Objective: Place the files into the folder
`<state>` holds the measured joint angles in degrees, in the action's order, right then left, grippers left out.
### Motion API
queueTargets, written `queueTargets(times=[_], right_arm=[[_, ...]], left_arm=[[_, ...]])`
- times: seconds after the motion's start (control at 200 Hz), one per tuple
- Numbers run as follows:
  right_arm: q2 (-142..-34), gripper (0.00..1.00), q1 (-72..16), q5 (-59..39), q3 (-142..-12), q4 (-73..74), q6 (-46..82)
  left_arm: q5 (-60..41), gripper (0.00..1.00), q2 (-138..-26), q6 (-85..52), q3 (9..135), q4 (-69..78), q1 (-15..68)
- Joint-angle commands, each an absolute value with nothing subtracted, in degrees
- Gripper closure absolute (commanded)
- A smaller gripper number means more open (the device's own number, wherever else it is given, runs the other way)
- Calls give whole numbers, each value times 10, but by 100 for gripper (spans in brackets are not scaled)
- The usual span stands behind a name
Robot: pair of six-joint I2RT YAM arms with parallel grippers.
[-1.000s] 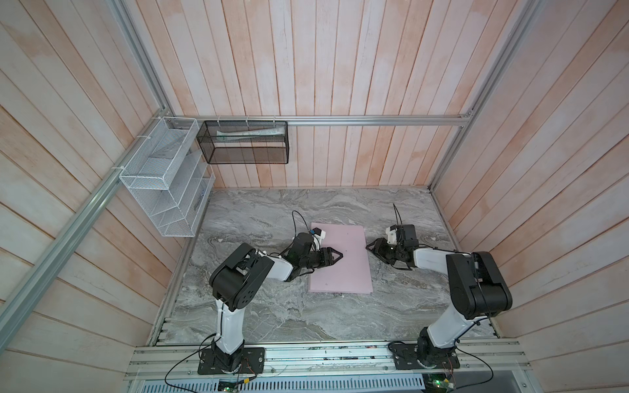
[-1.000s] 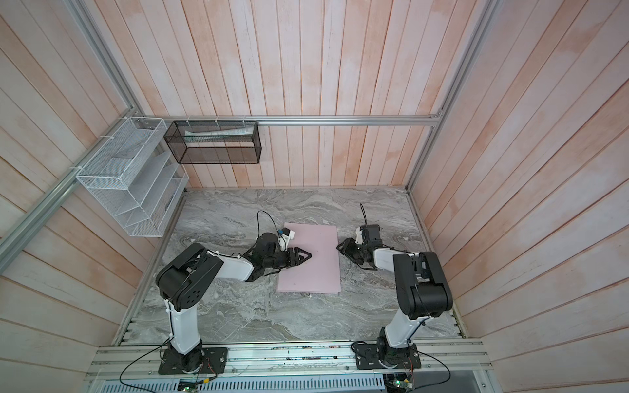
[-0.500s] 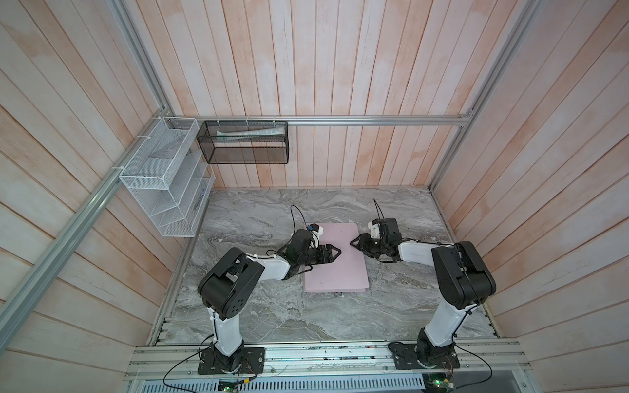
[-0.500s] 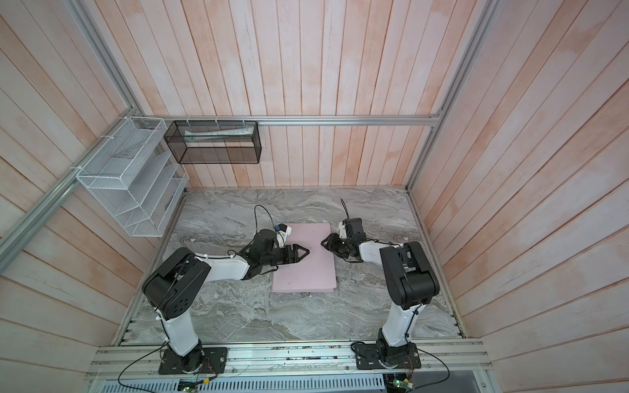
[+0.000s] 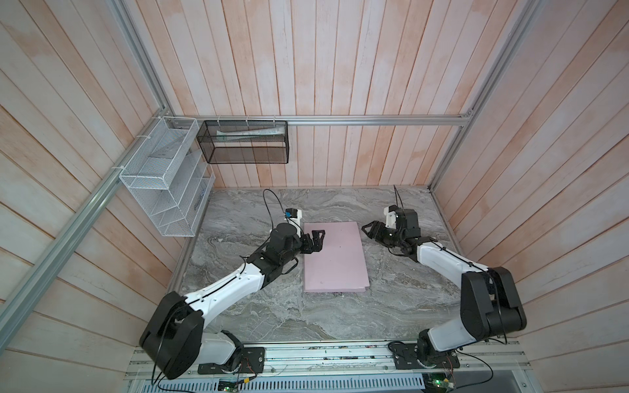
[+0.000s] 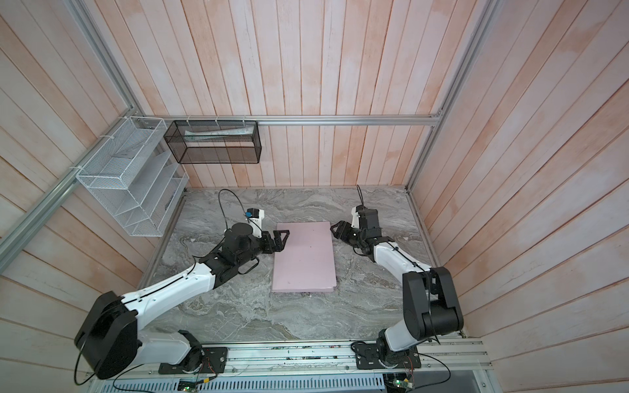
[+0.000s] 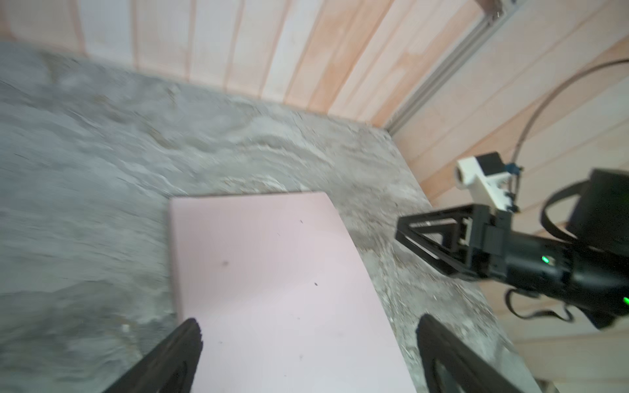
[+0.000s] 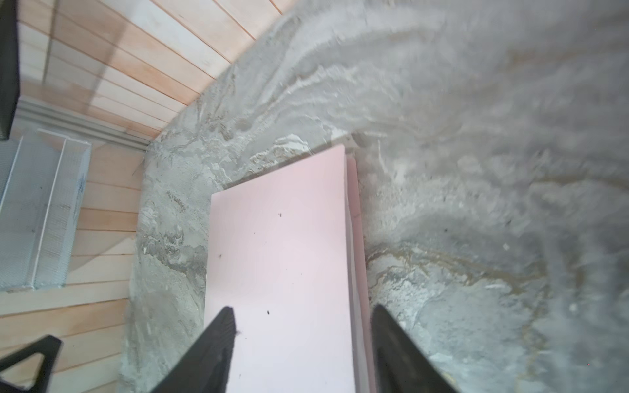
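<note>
While the thin pale pink card folder [image 5: 335,258] lies shut on the grey marble table [image 5: 272,306], long side running 12 to 6 o'clock, the left gripper [image 5: 317,240] is open and empty over its 10 o'clock edge, nearer than the open, empty right gripper [image 5: 367,232] just off its 1 o'clock corner.

The folder [image 5: 335,258] reads as thin matt card, pale pink and smooth apart from a few tiny dark specks. The table [image 5: 272,316] is a grey veined marble-look slab with low sheen, kinda rough-looking in the wrist views. The walls [image 5: 340,68] are pale whitewashed wood planks, matt. The rail [image 5: 374,119] across the back is brushed silver metal. The rack [image 5: 160,190] is white-coated wire mesh, and the basket [image 5: 245,160] is black wire mesh. The left arm [image 5: 231,285] has a smooth, slightly glossy white plastic shell with black joints. The left gripper [image 7: 308,323] fingers [image 7: 183,347] look like matt black plastic.
</note>
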<state>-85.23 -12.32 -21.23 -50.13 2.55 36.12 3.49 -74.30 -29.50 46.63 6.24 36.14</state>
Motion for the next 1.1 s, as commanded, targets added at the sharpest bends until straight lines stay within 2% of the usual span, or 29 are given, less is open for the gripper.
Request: queueTargets(times=[0.0, 0.035, 0.175, 0.24, 0.345, 0.44, 0.545, 0.585, 0.63, 0.665, 0.745, 0.82, 0.885, 0.975, 1.095], right_arm=[[-807, 15, -124, -187, -485, 16, 337], [-795, 11, -125, -181, -482, 15, 334], [-764, 6, -138, -128, -489, -28, 305], [-754, 3, -144, -103, -486, -42, 294], [-734, 2, -156, -57, -458, -21, 285], [-711, 2, -185, 9, -423, 30, 244], [-678, 2, -212, 85, -374, 111, 179], [-663, 2, -214, 109, -348, 155, 154], [-651, 2, -214, 155, -313, 225, 145], [-643, 2, -208, 173, -295, 260, 133], [-637, 2, -183, 199, -276, 307, 115], [-640, 2, -150, 212, -266, 338, 88], [-654, 2, -119, 220, -256, 370, 61], [-691, 2, -75, 214, -248, 396, 49], [-769, 2, -46, 224, -223, 469, 17]], left_arm=[[215, 0, -662, -209, 416, 51, 363], [249, 0, -635, -171, 387, 92, 363], [334, 0, -561, 54, 252, 321, 358], [341, 0, -564, 106, 212, 400, 320], [283, 0, -606, 69, 202, 392, 204], [232, 0, -691, 50, 175, 485, 120], [200, 0, -807, 32, 168, 569, 66], [203, 0, -819, 19, 189, 547, 67], [120, 0, -830, 21, 190, 554, 52], [105, 0, -848, 9, 185, 569, 38], [66, 0, -894, -35, 137, 714, -10], [31, 0, -867, -39, 131, 675, -19], [30, 0, -888, -36, 119, 730, -19], [41, 0, -875, -41, 157, 635, -20], [42, 0, -879, -40, 157, 643, -18]])
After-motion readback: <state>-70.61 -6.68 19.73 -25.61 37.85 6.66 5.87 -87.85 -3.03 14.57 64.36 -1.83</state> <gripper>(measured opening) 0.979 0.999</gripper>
